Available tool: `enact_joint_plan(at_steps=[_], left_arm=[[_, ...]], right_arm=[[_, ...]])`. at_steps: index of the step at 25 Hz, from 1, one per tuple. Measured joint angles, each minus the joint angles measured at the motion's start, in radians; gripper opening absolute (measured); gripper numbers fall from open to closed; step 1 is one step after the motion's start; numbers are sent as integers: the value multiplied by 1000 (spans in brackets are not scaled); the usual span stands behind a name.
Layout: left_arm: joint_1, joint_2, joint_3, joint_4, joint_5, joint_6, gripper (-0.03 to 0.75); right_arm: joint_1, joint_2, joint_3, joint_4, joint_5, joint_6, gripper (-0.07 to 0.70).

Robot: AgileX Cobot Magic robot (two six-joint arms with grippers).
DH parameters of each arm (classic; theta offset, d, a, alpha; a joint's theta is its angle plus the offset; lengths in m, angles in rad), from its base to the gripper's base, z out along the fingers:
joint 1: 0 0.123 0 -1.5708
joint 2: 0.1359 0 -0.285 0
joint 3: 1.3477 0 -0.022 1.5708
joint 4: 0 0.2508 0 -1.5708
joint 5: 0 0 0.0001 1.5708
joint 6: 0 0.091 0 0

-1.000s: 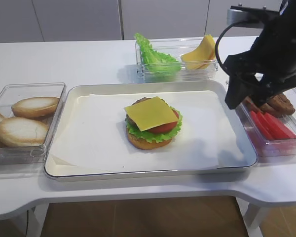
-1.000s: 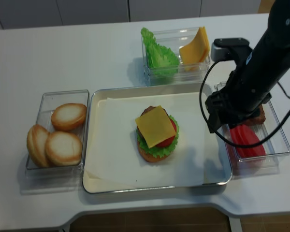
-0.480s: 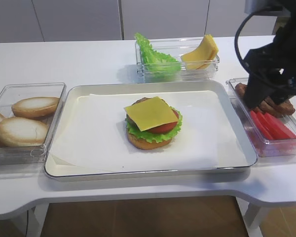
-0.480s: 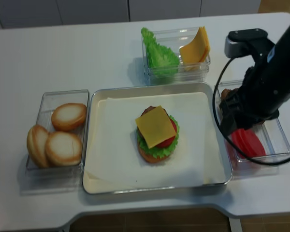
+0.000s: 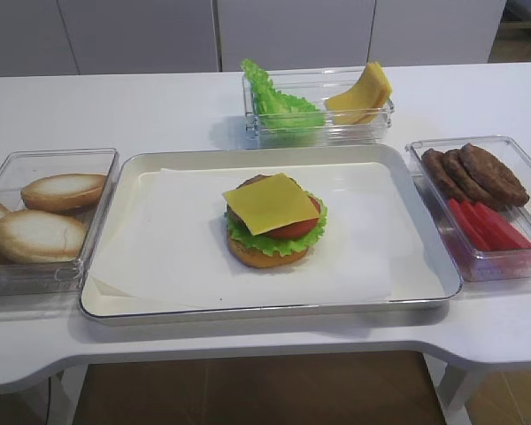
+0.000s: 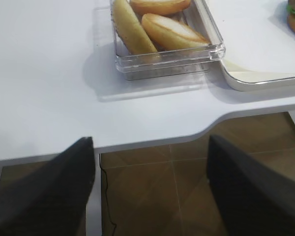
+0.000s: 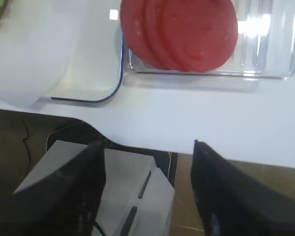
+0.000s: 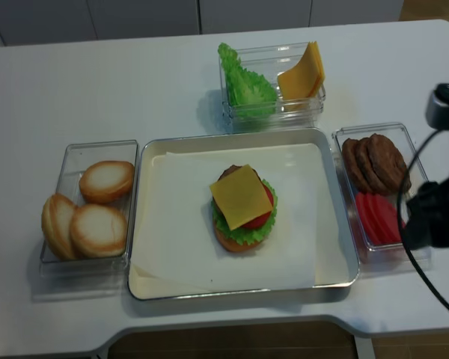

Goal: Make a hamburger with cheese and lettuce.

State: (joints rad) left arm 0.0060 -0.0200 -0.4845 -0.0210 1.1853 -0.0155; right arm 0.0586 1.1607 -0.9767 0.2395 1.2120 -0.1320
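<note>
The hamburger [image 5: 273, 232] sits mid-tray on white paper, also in the other high view [image 8: 242, 217]: bun base, frilly green leaf, tomato, patty. The cheese [image 5: 270, 203] [image 8: 240, 196], one flat yellow square, lies on top of it. The lettuce [image 5: 276, 100] [image 8: 246, 84] stands in a clear back container. My right gripper [image 7: 147, 182] is open and empty, just to the right of the tomato slices [image 7: 179, 32]. My right arm [image 8: 436, 218] is at the right edge. My left gripper [image 6: 150, 187] is open and empty, off the table's front left edge over the floor.
A metal tray [image 5: 124, 305] holds the paper. A clear box of bun halves [image 5: 49, 217] [image 6: 160, 29] is left of it. A box of brown patties [image 5: 473, 173] and tomato slices [image 5: 487, 226] is on the right. A pile of yellow slices [image 5: 361, 91] sits beside the lettuce.
My right arm has pulled back to the right and toward the table's front edge, uncovering the patty and tomato box. The hamburger with cheese has not moved.
</note>
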Motion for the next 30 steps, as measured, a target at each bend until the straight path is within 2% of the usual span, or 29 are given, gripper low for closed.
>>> enact_joint_plan(at_steps=[5,10,14,30], left_arm=[[0,0,0,0,0,0,528],[0,0,0,0,0,0,528],[0,0,0,0,0,0,528],[0,0,0,0,0,0,528]], right_arm=[[0,-157,70,-35,0,59,419],[0,-317,86,-108,20,114,419],[0,-417,90,-137,40,118,419],[0,-745,92,-148,58,124,419]])
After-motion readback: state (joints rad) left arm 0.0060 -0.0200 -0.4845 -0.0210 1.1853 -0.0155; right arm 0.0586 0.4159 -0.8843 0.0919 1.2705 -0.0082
